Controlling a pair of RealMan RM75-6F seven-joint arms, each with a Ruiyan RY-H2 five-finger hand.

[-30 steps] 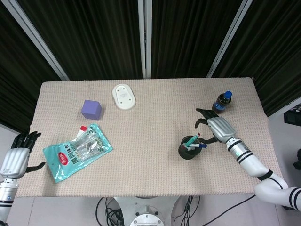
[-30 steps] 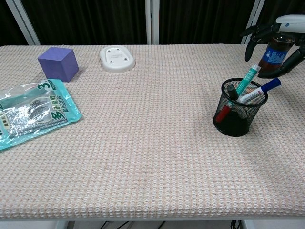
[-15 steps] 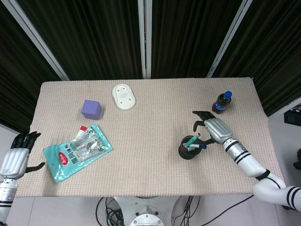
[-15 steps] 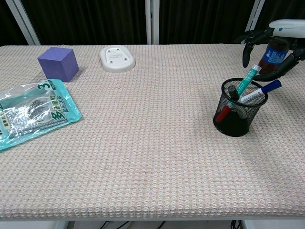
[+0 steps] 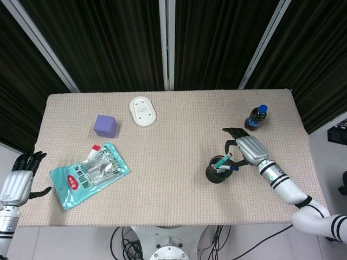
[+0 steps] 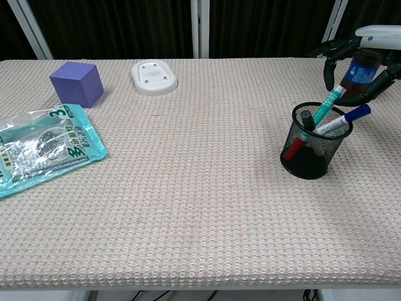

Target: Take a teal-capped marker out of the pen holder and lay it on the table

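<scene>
A black mesh pen holder (image 5: 216,173) (image 6: 313,150) stands on the right half of the table. A teal-capped marker (image 5: 221,161) (image 6: 328,106) leans out of it toward the right, beside a blue-capped marker (image 6: 345,118) and red and black ones. My right hand (image 5: 247,148) (image 6: 371,37) hovers just behind and right of the holder. Its dark fingers (image 6: 328,58) are spread around the teal marker's upper end, and I see no hold on it. My left hand (image 5: 18,180) hangs with fingers extended off the table's left edge, holding nothing.
A dark bottle with a blue cap (image 5: 257,117) (image 6: 359,74) stands right behind my right hand. A purple cube (image 5: 105,125), a white oval object (image 5: 143,110) and a teal packet (image 5: 89,173) lie on the left half of the beige table mat (image 6: 188,188).
My right hand has drifted slightly left and down toward the holder, so its fingers are now closer around the teal marker's tip. The left hand is still.
</scene>
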